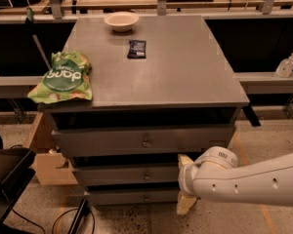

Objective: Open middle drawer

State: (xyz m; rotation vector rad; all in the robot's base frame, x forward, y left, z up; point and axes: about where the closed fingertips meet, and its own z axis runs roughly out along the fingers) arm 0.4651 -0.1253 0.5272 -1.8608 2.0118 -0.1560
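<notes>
Tool (184,184) released, pale fingers (185,161) spread, hanging low at the cabinet's (185,72) right front. Just left of it, middle drawer (117,175), 2nd of 3, shut, away from its knob (147,176). On top: green bag (63,78), bowl (121,21), dark packet (136,48).

My single camera looks steeply down from above and in front of the cabinet (176,77), fairly near; my pincer (184,183) sits lower right, before its front.
</notes>
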